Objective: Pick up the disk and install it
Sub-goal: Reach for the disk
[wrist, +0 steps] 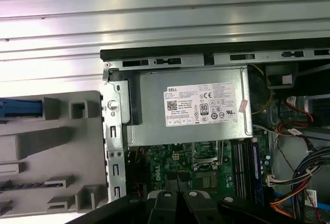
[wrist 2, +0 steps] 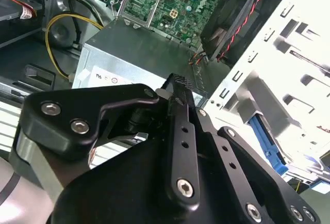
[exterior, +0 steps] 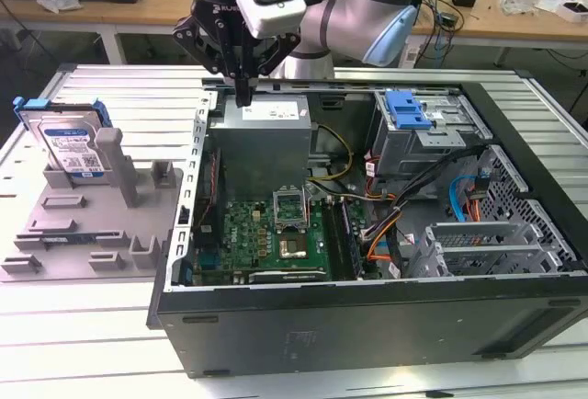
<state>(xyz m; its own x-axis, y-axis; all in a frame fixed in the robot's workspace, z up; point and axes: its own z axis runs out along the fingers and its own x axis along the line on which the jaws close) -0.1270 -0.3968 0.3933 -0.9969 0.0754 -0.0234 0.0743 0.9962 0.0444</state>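
Ribbed silver metal surface [exterior: 110,86] under everything, wooden workbenches [exterior: 138,4] behind it. On the surface you have a large open black computer case [exterior: 367,325] lying on its side, and just beside it, on the exterior view's left, a grey plastic fixture tray [exterior: 55,233] with posts and slots.

Your disk [exterior: 69,142], the flat silver hard drive with blue-and-white label and bright blue plastic bracket, stands on edge in a slot at the far corner of that tray, roughly upright, label toward the camera. Not picked up, nothing touching it.

Your tool [exterior: 243,97] hangs over the far wall of the case, near its tray-side corner, well apart from the disk. It points straight down at the large grey metal box with a white label [exterior: 266,132], just above its top edge; contact can't be told. Fingers look pressed together with nothing between them; the second wrist view shows the black linkage [wrist 2: 178,146] folded in over the same box [wrist: 154,110].

Inside the case: green circuit board [exterior: 276,233] below the grey box, bundles of coloured cables [exterior: 386,224] toward the exterior view's right, and a grey metal drive cage [exterior: 459,137] at the far right corner with a small blue ridged plastic clip [exterior: 407,109] on top.
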